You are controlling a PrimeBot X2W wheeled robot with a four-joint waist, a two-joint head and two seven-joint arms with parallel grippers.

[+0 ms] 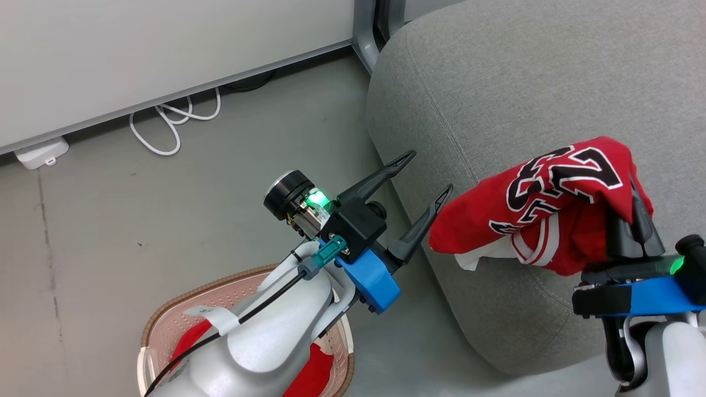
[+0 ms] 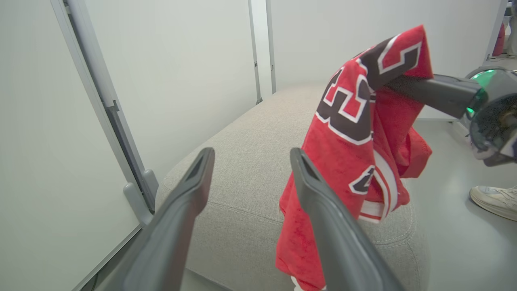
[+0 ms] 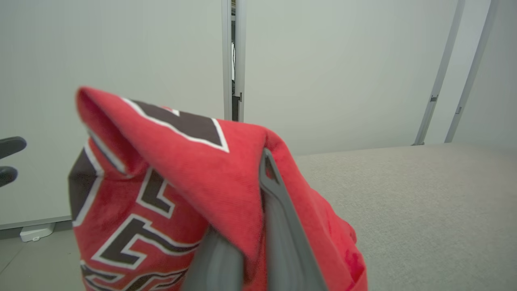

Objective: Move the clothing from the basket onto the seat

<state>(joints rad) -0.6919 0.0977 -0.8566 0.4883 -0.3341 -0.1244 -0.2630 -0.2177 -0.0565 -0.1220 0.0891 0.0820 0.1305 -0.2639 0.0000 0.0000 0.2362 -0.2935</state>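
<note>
**Desk:** What's closest to you, short of the seat?

**Operator:** The small cream perforated plastic basket with the brown woven-look rim. It stands on the floor off the left side of the large light-grey upholstered seat cushion, under my left forearm. A plain red fabric garment lies inside it.

**Desk:** And your left gripper?

**Operator:** My left gripper hangs just short of the seat's left flank. Its two dark fingers are spread wide with nothing between them, and the tips point at the seat.

**Desk:** The right one?

**Operator:** My right gripper is clamped on the bright red garment with black-and-white lettering and white stripes, over the seat's near edge. The cloth drapes over the fingers, hiding their tips, and hangs leftwards. I cannot tell whether its hem touches the seat.

**Desk:** Beyond the seat?

**Operator:** Pale grey partition panels stand behind the seat. A white cable loops on the floor to its left.
</note>
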